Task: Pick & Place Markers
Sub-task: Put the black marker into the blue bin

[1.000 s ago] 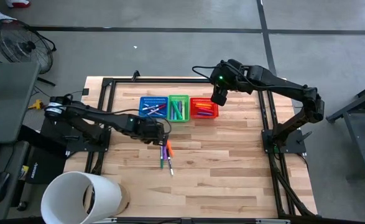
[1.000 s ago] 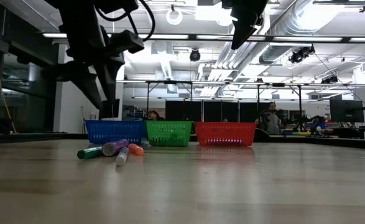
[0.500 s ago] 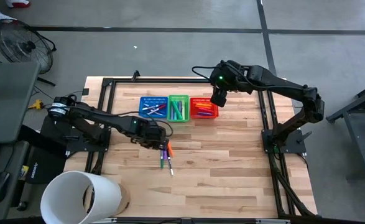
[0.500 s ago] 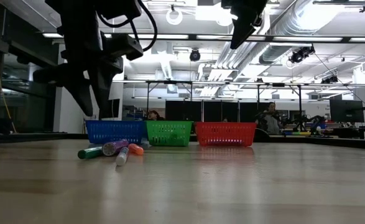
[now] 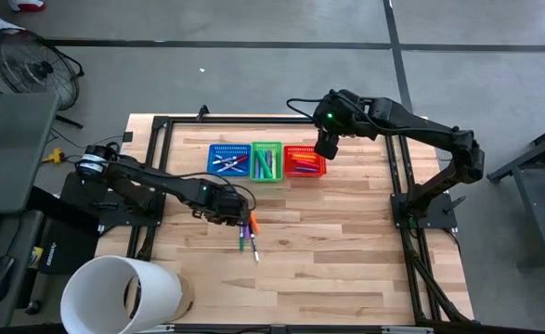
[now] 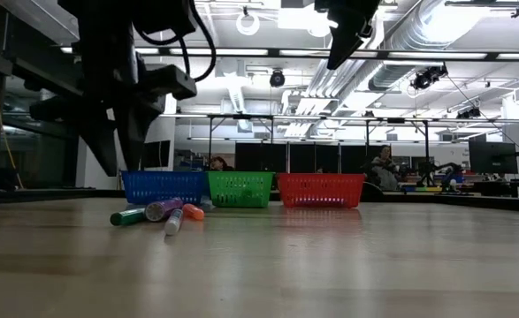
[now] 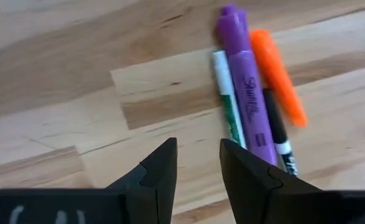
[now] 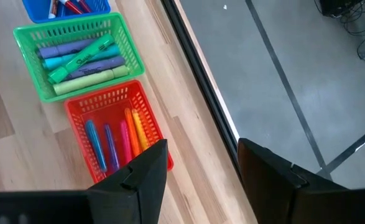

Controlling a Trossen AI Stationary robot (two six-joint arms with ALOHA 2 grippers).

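A few loose markers [image 5: 247,228] lie side by side on the wooden table: a purple one [image 7: 244,102], a green-and-white one [image 7: 227,109], an orange one [image 7: 278,78] and a black-and-white one [image 7: 281,142]. My left gripper [image 7: 198,158] hangs just above the table, pointing down, to the left of the markers [image 6: 157,212]. It is open, with nothing between its fingers. My right gripper [image 8: 202,163] waits open, high above the right end of the red basket [image 5: 305,161]. More markers lie in the blue [image 5: 227,160], green [image 8: 76,56] and red baskets.
The three mesh baskets stand in a row toward the far edge of the table [image 5: 346,260]. A black frame [image 5: 161,130] borders the table's far, left and right sides. A white bucket [image 5: 119,295] stands at the near left corner. People and desks show in the room behind.
My left gripper has sunk toward the table and shifted toward its near-left side, turning a little, and now hangs lower beside the loose markers. Its fingers have kept their gap. The markers have not moved.
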